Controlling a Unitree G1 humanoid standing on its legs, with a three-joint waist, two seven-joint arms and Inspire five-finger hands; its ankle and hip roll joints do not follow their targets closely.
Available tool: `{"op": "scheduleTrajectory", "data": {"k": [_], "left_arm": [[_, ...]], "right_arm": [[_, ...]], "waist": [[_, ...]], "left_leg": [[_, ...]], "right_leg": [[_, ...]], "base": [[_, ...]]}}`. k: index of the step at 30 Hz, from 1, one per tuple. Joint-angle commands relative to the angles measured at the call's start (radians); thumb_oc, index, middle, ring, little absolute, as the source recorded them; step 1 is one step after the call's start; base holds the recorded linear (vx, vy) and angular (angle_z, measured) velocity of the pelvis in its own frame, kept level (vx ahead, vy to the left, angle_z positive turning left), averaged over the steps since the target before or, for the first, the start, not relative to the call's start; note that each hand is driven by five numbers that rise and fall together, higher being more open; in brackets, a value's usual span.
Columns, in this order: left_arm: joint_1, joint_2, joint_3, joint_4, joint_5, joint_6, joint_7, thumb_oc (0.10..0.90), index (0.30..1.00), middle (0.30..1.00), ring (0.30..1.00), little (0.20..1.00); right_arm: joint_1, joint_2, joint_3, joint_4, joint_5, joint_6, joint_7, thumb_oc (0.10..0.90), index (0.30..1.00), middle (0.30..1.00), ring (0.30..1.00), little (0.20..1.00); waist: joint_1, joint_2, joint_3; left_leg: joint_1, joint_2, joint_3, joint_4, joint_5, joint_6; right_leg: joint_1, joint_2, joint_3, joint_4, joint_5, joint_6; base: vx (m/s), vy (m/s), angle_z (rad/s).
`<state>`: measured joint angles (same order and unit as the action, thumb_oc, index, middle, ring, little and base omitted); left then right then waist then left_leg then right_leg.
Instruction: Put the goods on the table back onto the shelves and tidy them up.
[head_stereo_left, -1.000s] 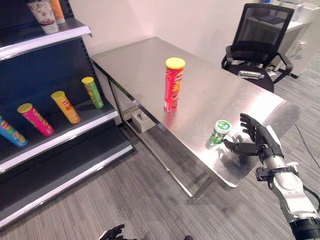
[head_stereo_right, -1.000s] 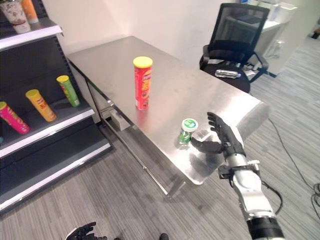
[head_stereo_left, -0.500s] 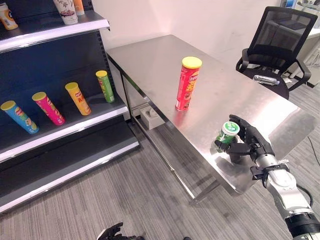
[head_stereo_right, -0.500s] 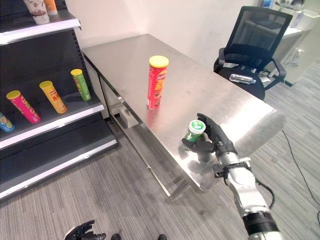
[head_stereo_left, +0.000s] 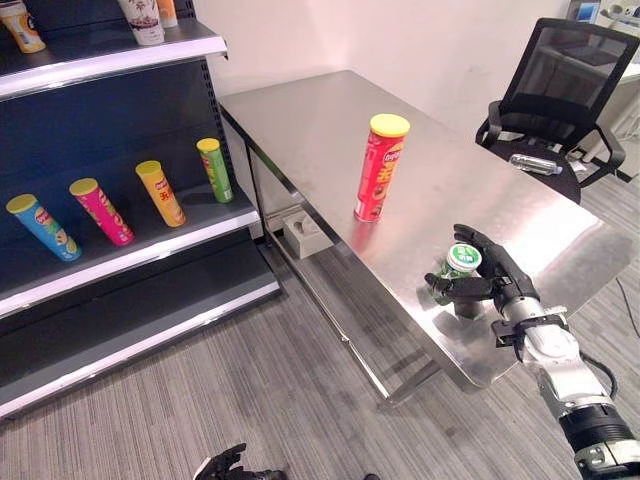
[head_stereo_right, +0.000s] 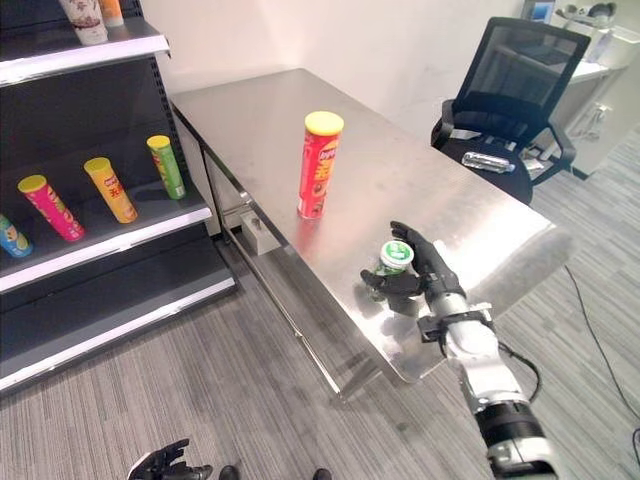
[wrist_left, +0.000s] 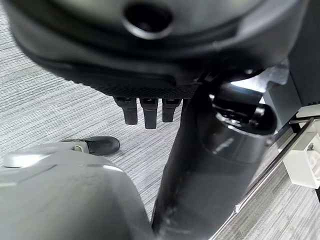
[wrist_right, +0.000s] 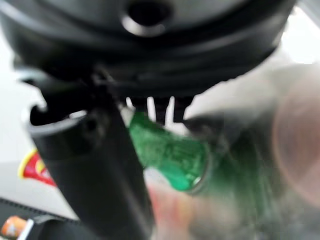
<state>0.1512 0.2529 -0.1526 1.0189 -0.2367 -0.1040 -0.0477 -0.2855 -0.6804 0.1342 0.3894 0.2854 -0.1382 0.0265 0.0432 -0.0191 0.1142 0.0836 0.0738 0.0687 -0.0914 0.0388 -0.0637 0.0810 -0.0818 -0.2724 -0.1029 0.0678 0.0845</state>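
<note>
A small green can with a white-and-green lid (head_stereo_left: 455, 270) stands near the front right edge of the steel table (head_stereo_left: 300, 120). My right hand (head_stereo_left: 497, 283) is open round it, thumb across the front and fingers behind; the right wrist view shows the green can (wrist_right: 170, 152) between my thumb (wrist_right: 95, 170) and fingers. A tall red can with a yellow lid (head_stereo_left: 380, 168) stands upright mid-table, well apart from the hand. My left hand (head_stereo_left: 232, 465) hangs low by the floor, fingers (wrist_left: 145, 112) relaxed and holding nothing.
A dark shelf unit (head_stereo_left: 150, 250) stands left of the table, with blue (head_stereo_left: 42, 228), pink (head_stereo_left: 100, 212), orange (head_stereo_left: 160, 193) and green (head_stereo_left: 214, 171) cans leaning on its middle shelf. Cups (head_stereo_left: 145, 20) sit on the top shelf. A black office chair (head_stereo_left: 560, 90) stands behind the table.
My right hand, open beside the green can a second ago, has moved round it, still open. The whole picture has shifted as the camera moved; the red can stays in place.
</note>
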Motion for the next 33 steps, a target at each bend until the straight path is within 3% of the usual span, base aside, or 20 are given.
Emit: {"op": "scheduleTrajectory", "data": {"k": [1,10,19,25,30,33], "left_arm": [[-0.053,0.037,-0.056,0.042,-0.019,-0.029,0.007,0.800,0.900,0.900,0.900,0.900],[-0.058,0.034,-0.045,0.057,-0.012,-0.030,0.012,0.800,0.900,0.900,0.900,0.900],[-0.060,0.035,-0.027,0.050,-0.009,-0.029,0.014,0.800,0.900,0.900,0.900,0.900],[-0.068,0.040,-0.008,0.041,-0.006,-0.029,0.013,0.800,0.900,0.900,0.900,0.900],[-0.067,0.044,-0.008,0.025,-0.015,-0.029,0.020,0.800,0.900,0.900,0.900,0.900],[-0.076,0.056,-0.012,0.019,-0.021,-0.030,0.025,0.800,0.900,0.900,0.900,0.900]], "right_arm": [[-0.137,-0.031,0.020,0.014,-0.024,-0.046,-0.016,0.400,0.300,0.300,0.300,0.300],[-0.125,-0.056,0.015,-0.012,-0.062,-0.046,-0.023,0.400,0.300,0.300,0.300,0.300],[-0.078,-0.079,-0.060,-0.089,-0.079,-0.057,-0.051,0.400,0.300,0.300,0.300,0.300],[-0.072,-0.119,-0.163,-0.288,-0.015,-0.103,-0.061,0.400,0.300,0.300,0.300,0.300],[-0.199,-0.173,-0.221,-0.480,0.049,-0.170,-0.092,0.400,0.300,0.300,0.300,0.300],[-0.297,-0.211,-0.236,-0.531,0.101,-0.207,-0.114,0.400,0.300,0.300,0.300,0.300]], "waist": [[0.038,-0.010,-0.026],[0.033,-0.014,-0.025],[0.022,-0.015,-0.028],[0.012,-0.013,-0.038],[0.019,-0.020,-0.042],[0.032,-0.036,-0.019]], "left_leg": [[0.000,0.038,0.016,0.004,0.013,-0.052],[0.004,0.041,0.017,0.004,0.011,-0.051],[0.015,0.044,0.027,0.004,0.007,-0.050],[0.021,0.053,0.025,0.004,0.010,-0.056],[0.020,0.072,0.007,0.004,0.030,-0.068],[-0.035,0.084,-0.008,0.083,0.051,-0.087]], "right_leg": [[0.050,-0.055,-0.039,0.016,-0.041,0.067],[0.052,-0.052,-0.034,0.016,-0.045,0.066],[0.050,-0.048,-0.018,0.016,-0.047,0.064],[0.056,-0.038,-0.012,0.016,-0.057,0.058],[0.057,-0.018,-0.005,0.016,-0.072,0.042],[0.062,-0.013,-0.011,0.016,-0.075,0.030]], "base": [[0.00,0.000,0.00],[0.00,0.000,0.00],[0.00,-0.001,0.00],[-0.01,-0.020,-0.01],[-0.06,-0.063,0.02],[-0.13,-0.056,0.06]]}}
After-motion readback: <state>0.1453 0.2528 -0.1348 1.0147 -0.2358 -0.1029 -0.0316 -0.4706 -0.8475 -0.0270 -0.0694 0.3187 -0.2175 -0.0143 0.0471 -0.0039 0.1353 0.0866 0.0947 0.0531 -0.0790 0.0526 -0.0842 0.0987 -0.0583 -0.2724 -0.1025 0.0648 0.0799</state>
